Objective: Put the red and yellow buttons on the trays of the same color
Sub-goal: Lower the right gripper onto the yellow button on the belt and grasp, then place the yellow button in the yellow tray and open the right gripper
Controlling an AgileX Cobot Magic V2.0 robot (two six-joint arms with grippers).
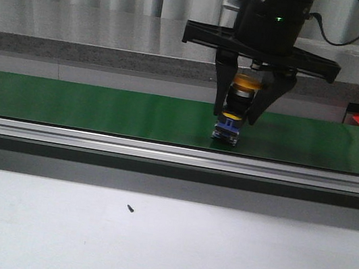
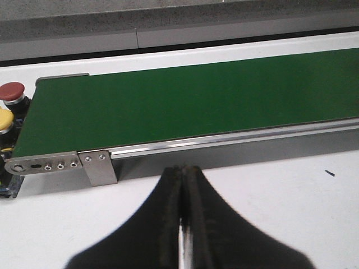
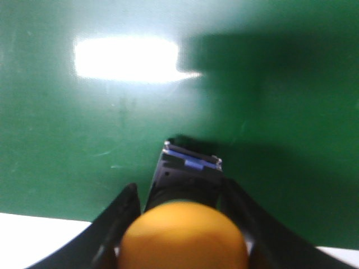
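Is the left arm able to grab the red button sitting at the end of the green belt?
Probably yes. The red button sits uncovered beside the belt end, nothing blocking it. But the left gripper is shut and would need to open first.

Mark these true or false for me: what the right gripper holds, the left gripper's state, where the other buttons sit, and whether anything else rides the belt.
1. The right gripper is closed on a yellow button. True.
2. The held button is red. False: its cap is yellow.
3. The left gripper is open. False: its fingers are shut, holding nothing.
4. A red button and a second yellow button sit beside the end of the green belt. True.
5. Several buttons lie along the belt. False: only the gripped one shows.
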